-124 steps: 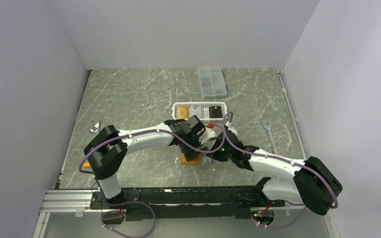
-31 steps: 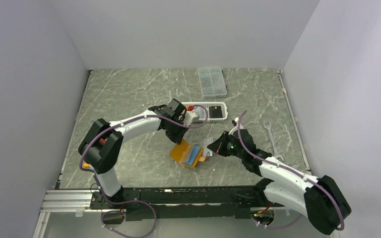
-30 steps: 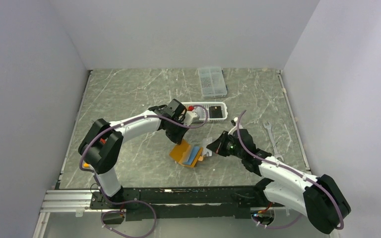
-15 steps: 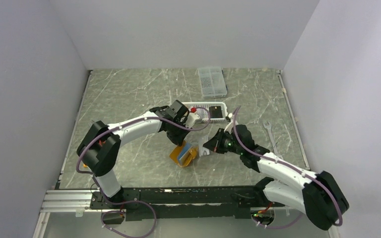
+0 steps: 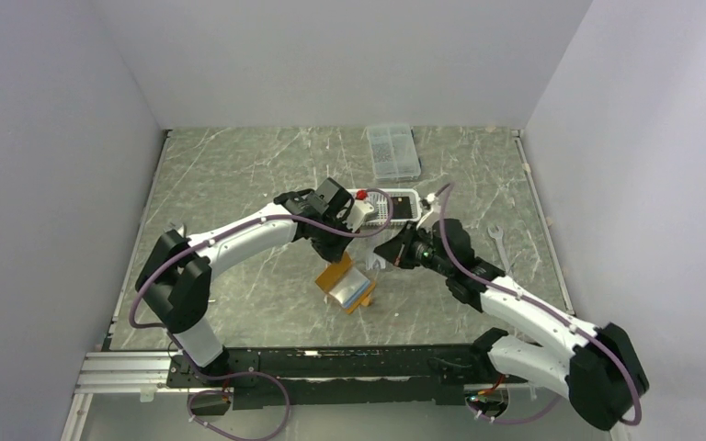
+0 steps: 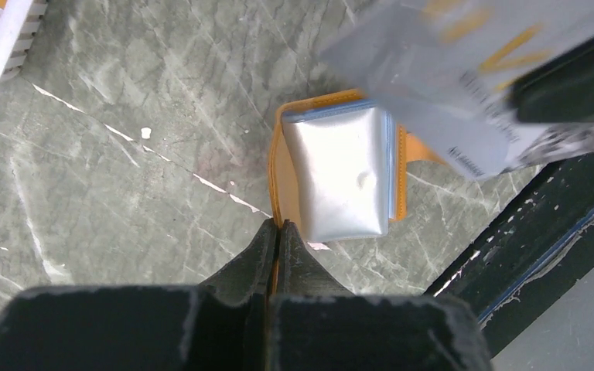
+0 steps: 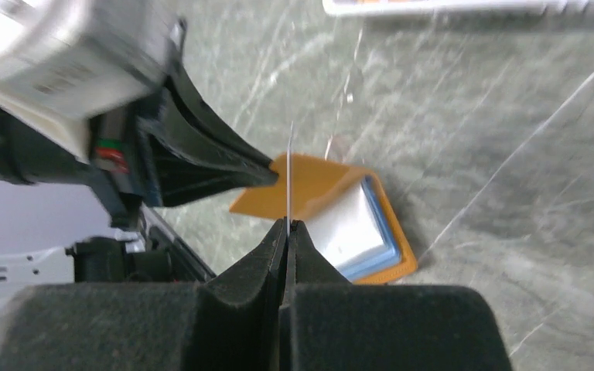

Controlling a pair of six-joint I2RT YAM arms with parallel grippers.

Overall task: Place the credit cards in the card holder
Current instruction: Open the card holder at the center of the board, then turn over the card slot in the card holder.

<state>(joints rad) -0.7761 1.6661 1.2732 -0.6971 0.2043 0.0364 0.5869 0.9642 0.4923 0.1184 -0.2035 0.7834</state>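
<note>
Top external: card holder (image 5: 349, 287) is held open over the bench (image 5: 239, 184), about midway along the near edge, pale blue lining up. Left claw (image 5: 333, 261) is clenched on the holder's orange flap, at its far side. Right claw (image 5: 384, 258) is clamped on a pale credit card (image 5: 375, 266), held just right of the holder; contact cannot be told.

Right wrist: that card shows edge-on, the left claw's tips close beside it.

Beyond: white basket (image 5: 368, 197) holding a black card (image 5: 403, 208). Clear box (image 5: 392, 152) at the far edge. Wrench (image 5: 499, 241) toward the right edge.
</note>
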